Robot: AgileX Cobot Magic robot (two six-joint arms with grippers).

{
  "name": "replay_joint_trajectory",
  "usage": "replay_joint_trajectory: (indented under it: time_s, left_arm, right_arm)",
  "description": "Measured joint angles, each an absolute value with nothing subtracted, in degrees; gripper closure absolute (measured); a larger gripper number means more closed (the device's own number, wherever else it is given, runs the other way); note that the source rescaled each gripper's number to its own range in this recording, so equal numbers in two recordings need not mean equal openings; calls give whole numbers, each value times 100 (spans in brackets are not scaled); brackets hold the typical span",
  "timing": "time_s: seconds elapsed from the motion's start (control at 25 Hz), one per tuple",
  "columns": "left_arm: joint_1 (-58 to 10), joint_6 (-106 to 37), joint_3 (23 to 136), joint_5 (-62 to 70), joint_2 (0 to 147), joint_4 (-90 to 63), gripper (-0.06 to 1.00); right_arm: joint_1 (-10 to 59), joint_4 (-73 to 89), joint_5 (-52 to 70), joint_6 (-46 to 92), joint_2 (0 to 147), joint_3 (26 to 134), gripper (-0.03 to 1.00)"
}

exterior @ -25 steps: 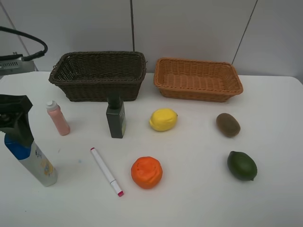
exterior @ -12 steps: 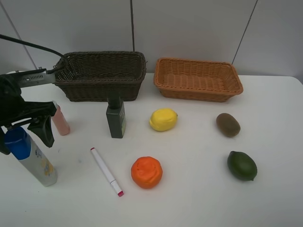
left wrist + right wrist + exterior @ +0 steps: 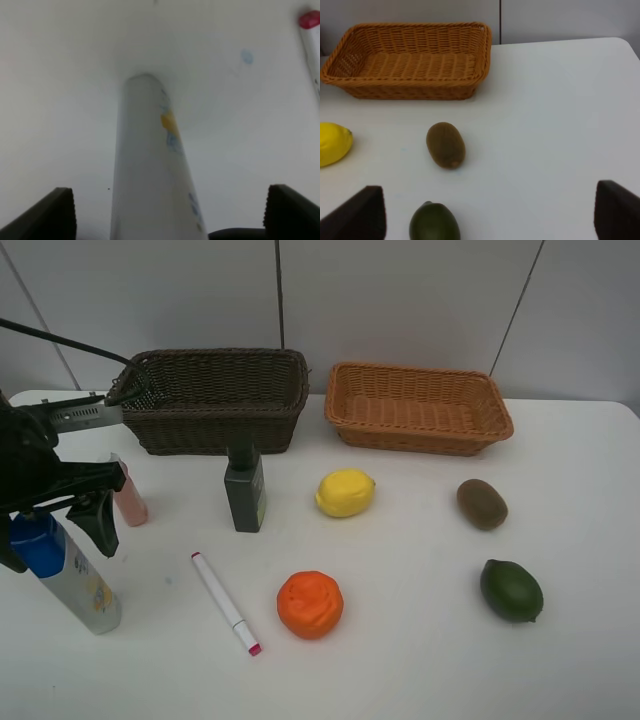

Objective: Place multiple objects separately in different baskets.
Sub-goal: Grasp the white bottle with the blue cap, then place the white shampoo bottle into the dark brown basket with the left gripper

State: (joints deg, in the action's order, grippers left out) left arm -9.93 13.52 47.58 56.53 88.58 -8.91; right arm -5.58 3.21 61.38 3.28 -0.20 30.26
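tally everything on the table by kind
baskets: 2 (dark brown basket, orange-tan basket)
bottles: 3 (spray bottle, pink bottle, pump bottle)
fruit: 4 (lemon, orange, kiwi, lime)
marker: 1
total: 10

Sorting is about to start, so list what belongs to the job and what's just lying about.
Job: blue-capped spray bottle, pink bottle, dark green pump bottle, marker, lemon, orange, kiwi, lime, dark brown basket, orange-tan basket.
Just there: black cable, white table, grey wall.
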Motion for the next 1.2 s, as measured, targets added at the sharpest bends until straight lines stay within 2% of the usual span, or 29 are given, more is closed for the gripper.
replay_joint_trajectory:
  time_s: [0.04, 0.12, 0.2, 0.24, 0.48, 0.64, 0.92, 1.04, 1.08, 1.2]
  left_arm:
    - [-993, 1352, 4758, 5660, 8858, -891, 2]
    - [-993, 1352, 4758, 5719, 8858, -891, 20]
    - [-993, 1352, 4758, 5796, 8858, -870, 52]
    - [-993, 1340, 4758, 5796, 8858, -863, 63]
    - [-993, 1169, 4766, 5821, 8851, -863, 62]
    - [-993, 932, 5128, 6342, 8652, -1037, 62]
    - [-993, 648, 7191, 6875, 8656, -1446, 62]
    - [-993, 594, 8349, 6875, 9213, -1446, 62]
    - [-993, 594, 8349, 6875, 9213, -1446, 62]
    - [-964, 528, 9944, 6875, 10304, -1341, 62]
  right_arm:
    - [-558, 321, 6138, 328, -20, 3026, 1]
    - [-558, 321, 6138, 328, -20, 3026, 1]
    - [-558, 321, 6138, 328, -20, 3026, 1]
    - [-558, 321, 6138, 328, -20, 3026, 1]
    - [-558, 319, 6138, 328, -20, 3026, 1]
    - [-558, 319, 6138, 328, -20, 3026, 1]
    - [-558, 319, 6138, 328, -20, 3026, 1]
    - [-558, 319, 6138, 328, -20, 3026, 1]
    - [-558, 319, 6138, 328, -20, 3026, 1]
    - [-558, 319, 6138, 328, -20, 3026, 1]
